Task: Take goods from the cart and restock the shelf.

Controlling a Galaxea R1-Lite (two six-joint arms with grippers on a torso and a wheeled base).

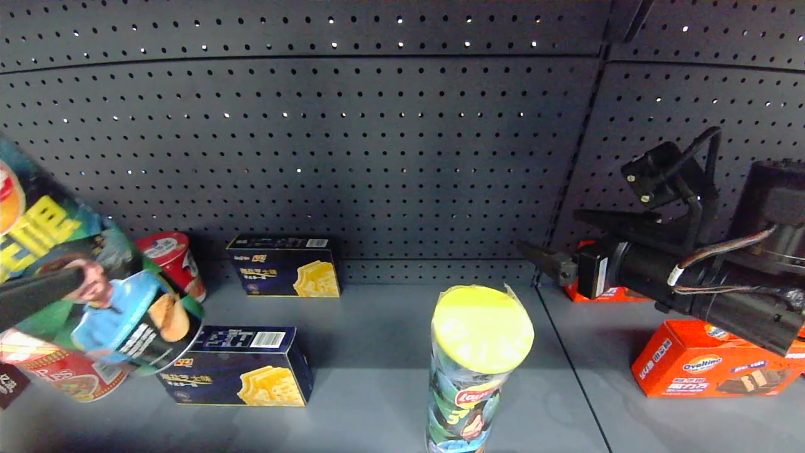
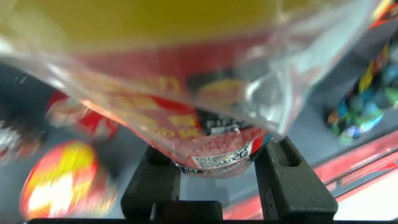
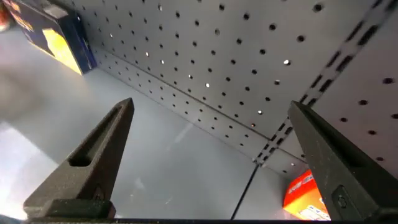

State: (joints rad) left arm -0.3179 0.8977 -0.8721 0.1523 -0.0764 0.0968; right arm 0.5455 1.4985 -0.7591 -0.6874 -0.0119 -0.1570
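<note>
Here, tilted green-and-blue chip can (image 1: 107, 302) tight in left claw (image 2: 217, 155); right claw (image 3: 211, 106) open.

L tool (image 2: 214, 163) clamped on can (image 2: 186, 118); R tool (image 3: 211, 112) spread wide, arm outstretched.

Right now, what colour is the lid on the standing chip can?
Yellow; the lid shows best in the head view.

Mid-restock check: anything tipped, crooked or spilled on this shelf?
Only the chip can in the left tool: it leans steeply over the left end of the shelf, not stood up yet. The yellow-lidded can at centre front stands upright. Nothing looks spilled or damaged.
</note>
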